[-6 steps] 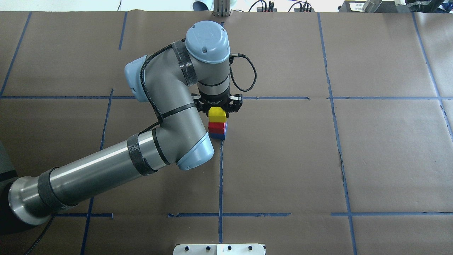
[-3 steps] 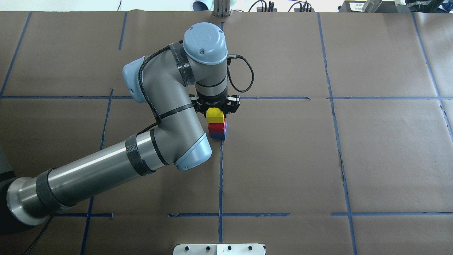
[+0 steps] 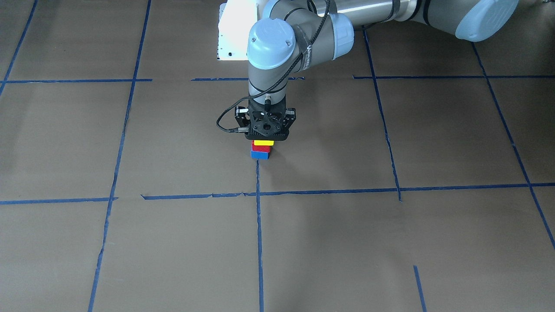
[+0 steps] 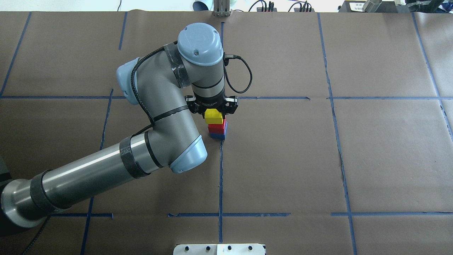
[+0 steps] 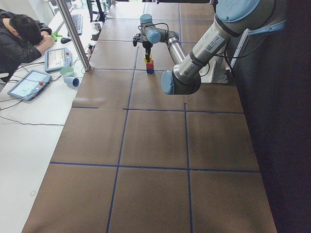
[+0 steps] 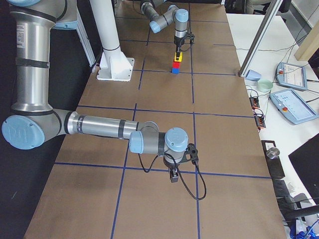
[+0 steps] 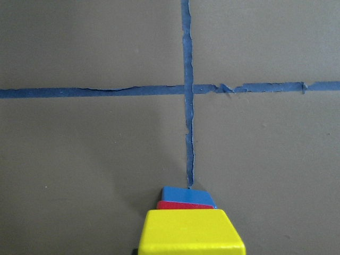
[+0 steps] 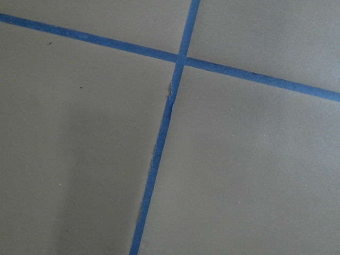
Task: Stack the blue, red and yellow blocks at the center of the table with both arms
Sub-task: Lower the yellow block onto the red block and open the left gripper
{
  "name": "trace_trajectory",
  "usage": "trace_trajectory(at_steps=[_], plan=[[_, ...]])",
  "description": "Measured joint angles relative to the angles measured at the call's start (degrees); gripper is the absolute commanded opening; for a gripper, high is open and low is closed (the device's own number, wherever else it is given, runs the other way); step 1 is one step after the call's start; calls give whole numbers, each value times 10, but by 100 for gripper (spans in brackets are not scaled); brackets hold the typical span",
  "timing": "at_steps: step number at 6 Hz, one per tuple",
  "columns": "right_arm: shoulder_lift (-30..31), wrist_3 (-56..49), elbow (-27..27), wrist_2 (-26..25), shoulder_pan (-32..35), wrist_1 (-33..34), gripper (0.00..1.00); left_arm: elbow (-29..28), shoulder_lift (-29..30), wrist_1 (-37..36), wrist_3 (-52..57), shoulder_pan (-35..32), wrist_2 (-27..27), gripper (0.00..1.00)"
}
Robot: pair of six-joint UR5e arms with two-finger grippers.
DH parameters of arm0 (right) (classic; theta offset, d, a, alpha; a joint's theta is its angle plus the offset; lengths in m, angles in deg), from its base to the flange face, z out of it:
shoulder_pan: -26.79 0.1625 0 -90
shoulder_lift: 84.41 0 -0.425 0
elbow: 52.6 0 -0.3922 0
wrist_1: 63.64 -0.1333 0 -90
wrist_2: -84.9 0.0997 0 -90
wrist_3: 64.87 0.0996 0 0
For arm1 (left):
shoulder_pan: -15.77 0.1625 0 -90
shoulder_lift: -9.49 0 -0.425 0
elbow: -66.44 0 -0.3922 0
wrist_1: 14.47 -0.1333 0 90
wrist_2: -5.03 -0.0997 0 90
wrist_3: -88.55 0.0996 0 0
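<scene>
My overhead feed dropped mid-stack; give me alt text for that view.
The left gripper holds the yellow block over the red block, which sits on the blue block on the table's middle tape line. Yellow is offset slightly from red.

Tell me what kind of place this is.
Probably a robotics lab test cell: a left arm and right arm at a brown table gridded with blue tape, a yellow block in the left's jaws over a small stack, control tablets on a side bench.
</scene>
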Motion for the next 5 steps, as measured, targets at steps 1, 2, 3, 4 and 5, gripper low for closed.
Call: trace_trajectory(at_steps=[1,2,3,4,5], plan=[[0,0,0,0,0,0,100,1,-2,0,0,0,0,24],[0,0,0,0,0,0,100,0,-2,1,0,1,0,26],[0,0,0,0,0,0,100,-1,-2,1,0,1,1,29],[0,0,0,0,0,0,100,-2,-1,2,0,2,1,31],[0,0,0,0,0,0,100,-2,-1,2,0,5,1,39]])
